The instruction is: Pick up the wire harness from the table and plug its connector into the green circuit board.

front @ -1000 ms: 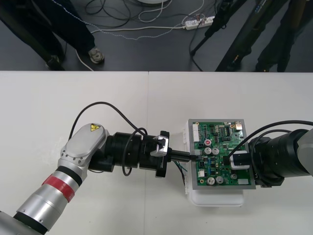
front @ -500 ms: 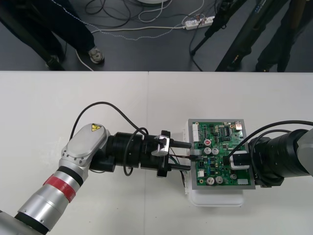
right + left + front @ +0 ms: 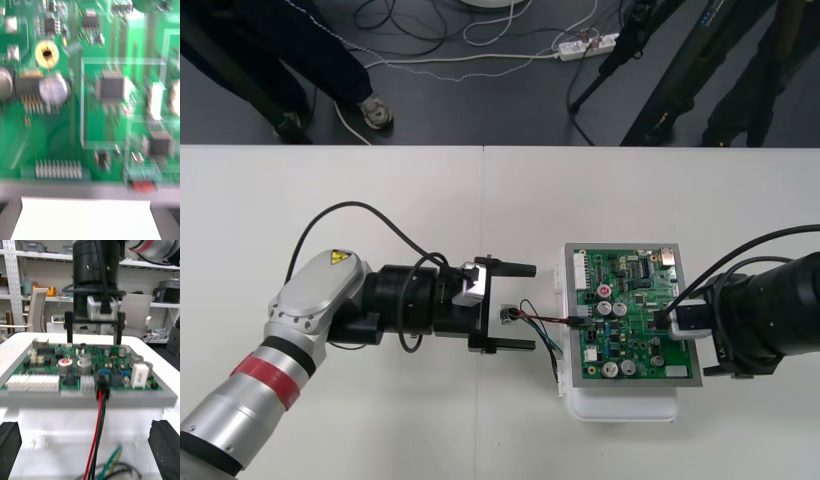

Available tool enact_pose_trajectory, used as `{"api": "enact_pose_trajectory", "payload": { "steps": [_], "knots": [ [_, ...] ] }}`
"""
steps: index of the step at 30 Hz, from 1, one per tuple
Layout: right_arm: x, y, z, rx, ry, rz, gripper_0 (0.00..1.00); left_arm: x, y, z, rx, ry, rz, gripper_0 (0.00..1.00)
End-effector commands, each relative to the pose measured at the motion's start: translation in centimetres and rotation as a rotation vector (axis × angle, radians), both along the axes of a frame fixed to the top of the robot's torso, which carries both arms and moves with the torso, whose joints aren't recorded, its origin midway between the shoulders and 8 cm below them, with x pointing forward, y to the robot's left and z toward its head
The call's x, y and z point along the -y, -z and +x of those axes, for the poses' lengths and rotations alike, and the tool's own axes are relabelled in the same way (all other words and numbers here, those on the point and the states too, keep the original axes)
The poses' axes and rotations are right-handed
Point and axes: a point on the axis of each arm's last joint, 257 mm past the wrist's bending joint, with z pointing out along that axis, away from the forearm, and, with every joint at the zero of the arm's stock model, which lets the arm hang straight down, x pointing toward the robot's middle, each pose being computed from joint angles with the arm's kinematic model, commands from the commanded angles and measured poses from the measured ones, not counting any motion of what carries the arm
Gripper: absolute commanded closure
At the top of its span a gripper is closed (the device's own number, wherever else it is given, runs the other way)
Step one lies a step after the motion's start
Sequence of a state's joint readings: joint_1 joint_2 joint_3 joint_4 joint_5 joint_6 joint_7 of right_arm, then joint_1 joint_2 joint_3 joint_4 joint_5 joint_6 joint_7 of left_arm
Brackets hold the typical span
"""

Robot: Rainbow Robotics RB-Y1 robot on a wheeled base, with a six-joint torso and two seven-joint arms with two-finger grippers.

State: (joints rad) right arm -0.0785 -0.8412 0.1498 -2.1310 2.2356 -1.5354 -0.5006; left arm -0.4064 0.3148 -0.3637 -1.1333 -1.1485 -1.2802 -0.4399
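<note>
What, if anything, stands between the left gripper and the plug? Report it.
Only the harness's own wires lie between the open left gripper and the plug, which sits in the board's edge.

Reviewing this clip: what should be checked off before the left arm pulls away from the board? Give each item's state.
1. Plug sits in the connector at the edge of the board: ok.
2. Plug pushed fully home: cannot tell.
3. Left pincer open, off the wires: ok.
4. Socket clear of the left pincer: ok, it lies below the fingers.
5. Right pincer open at the board's right edge: ok.
</note>
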Motion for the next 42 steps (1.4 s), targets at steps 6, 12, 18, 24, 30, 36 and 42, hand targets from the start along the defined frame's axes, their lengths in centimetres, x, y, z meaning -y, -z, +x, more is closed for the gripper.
{"api": "enact_pose_trajectory", "payload": {
  "steps": [6,12,18,24,30,36,42],
  "knots": [
    [6.0,-3.8,1.5,0.037,-0.105,0.027,0.00,-7.0,0.7,-0.8,0.055,0.006,0.077,0.00],
    [7.1,-5.7,1.7,0.064,-0.140,0.121,0.00,-11.5,0.2,-1.2,0.087,-0.004,0.147,0.00],
    [6.8,-8.3,2.0,0.118,-0.179,0.228,0.00,-15.7,-0.8,-2.1,0.094,-0.009,0.231,0.00],
    [4.7,-10.3,0.9,0.111,-0.209,0.377,0.00,-18.6,-3.7,-2.8,0.094,-0.015,0.315,0.00],
    [2.9,-12.4,-0.3,0.106,-0.219,0.509,0.00,-20.2,-6.5,-3.2,0.095,-0.024,0.376,0.00],
    [1.8,-13.9,-1.1,0.090,-0.229,0.577,0.00,-21.1,-8.7,-3.4,0.074,-0.043,0.413,0.00],
    [2.3,-14.6,-3.4,-0.010,-0.174,0.629,0.00,-22.0,-11.3,-3.7,0.076,-0.062,0.474,0.00]
  ]
}}
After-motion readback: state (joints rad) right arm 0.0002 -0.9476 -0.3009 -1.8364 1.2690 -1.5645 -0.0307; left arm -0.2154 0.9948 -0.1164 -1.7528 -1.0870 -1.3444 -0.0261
